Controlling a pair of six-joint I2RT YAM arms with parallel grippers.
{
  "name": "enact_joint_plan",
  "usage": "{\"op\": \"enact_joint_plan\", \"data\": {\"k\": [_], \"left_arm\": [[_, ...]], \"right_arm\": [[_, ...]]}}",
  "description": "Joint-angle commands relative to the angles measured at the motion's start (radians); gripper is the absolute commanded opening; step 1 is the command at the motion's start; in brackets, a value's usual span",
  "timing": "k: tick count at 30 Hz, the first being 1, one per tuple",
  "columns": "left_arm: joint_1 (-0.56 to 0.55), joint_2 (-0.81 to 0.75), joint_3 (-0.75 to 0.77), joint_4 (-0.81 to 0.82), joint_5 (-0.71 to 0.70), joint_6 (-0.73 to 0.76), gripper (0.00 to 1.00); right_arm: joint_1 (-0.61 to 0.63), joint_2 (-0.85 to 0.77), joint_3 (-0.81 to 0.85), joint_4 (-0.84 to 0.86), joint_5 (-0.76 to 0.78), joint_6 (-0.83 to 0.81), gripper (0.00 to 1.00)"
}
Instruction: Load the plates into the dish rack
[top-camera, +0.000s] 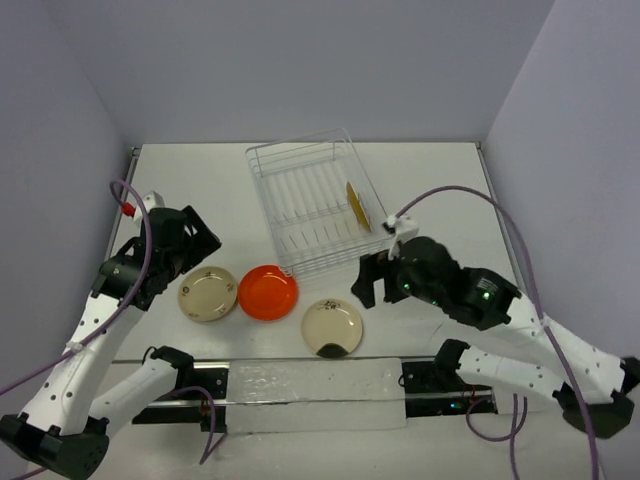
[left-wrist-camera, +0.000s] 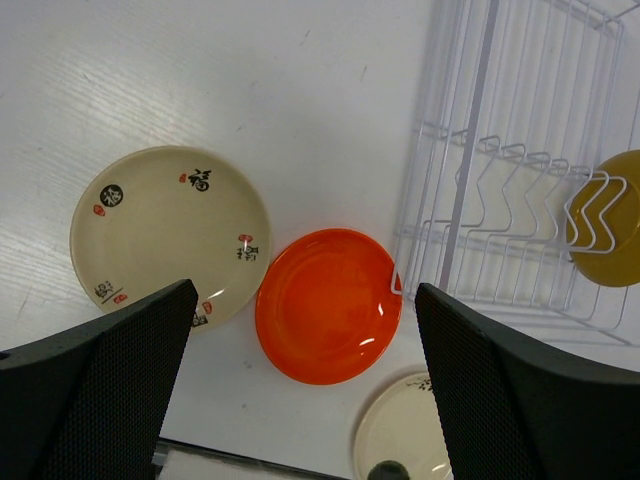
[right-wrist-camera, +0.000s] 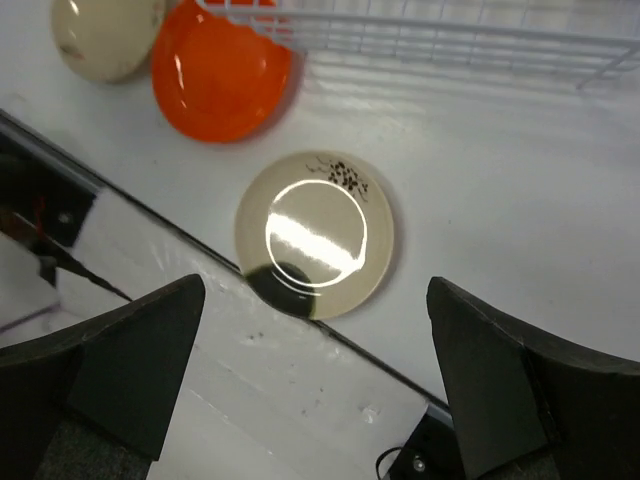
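1. The left tool (left-wrist-camera: 305, 295) hangs over the orange plate (left-wrist-camera: 328, 305) and the left cream plate (left-wrist-camera: 170, 235) — its fingers are spread wide and hold nothing.
2. The right tool (right-wrist-camera: 316, 285) is likewise spread and empty, above the right cream plate (right-wrist-camera: 315, 235).
3. These three plates lie flat on the counter (top-camera: 440, 180), just in front of the dish rack (top-camera: 315, 205).
4. The yellow plate (top-camera: 356, 206) stands on edge among the prongs at the dish rack's right side.

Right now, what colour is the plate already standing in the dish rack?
The plate is mustard yellow, clearest in the left wrist view.
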Motion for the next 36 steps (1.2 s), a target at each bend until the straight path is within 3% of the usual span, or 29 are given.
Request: {"op": "enact_joint_plan", "data": {"k": [1,3,6,10,17,22,30,36], "left_arm": [[0.006,-0.001,0.01,-0.004,0.019,0.0,0.99],[0.006,0.008,0.006,-0.006,0.02,0.002,0.99],[0.007,0.009,-0.006,0.001,0.044,-0.004,0.99],[0.006,-0.007,-0.024,0.013,0.069,-0.016,0.99],[0.007,-0.035,-0.036,0.022,0.085,-0.013,0.99],[0.007,-0.031,-0.018,-0.005,0.079,-0.015,0.99],[0.007,-0.054,-0.018,-0.003,0.093,-0.017,0.99],[0.007,-0.048,-0.007,-0.011,0.088,-0.011,0.99]], "right_arm": [[0.289,0.164,0.033,-0.054,0.258,0.121,1.0],[0.501,0.332,0.082,-0.055,0.377,0.103,1.0],[0.603,0.482,0.147,-0.033,0.418,0.057,1.0],[0.646,0.605,0.184,0.065,0.391,-0.034,0.99],[0.656,0.764,0.178,0.239,0.327,-0.164,0.91],[0.655,0.877,0.203,0.239,0.358,-0.162,0.87],[0.62,0.921,0.169,0.225,0.396,-0.063,0.61],[0.607,0.966,0.148,0.226,0.397,-0.041,0.55]]}}
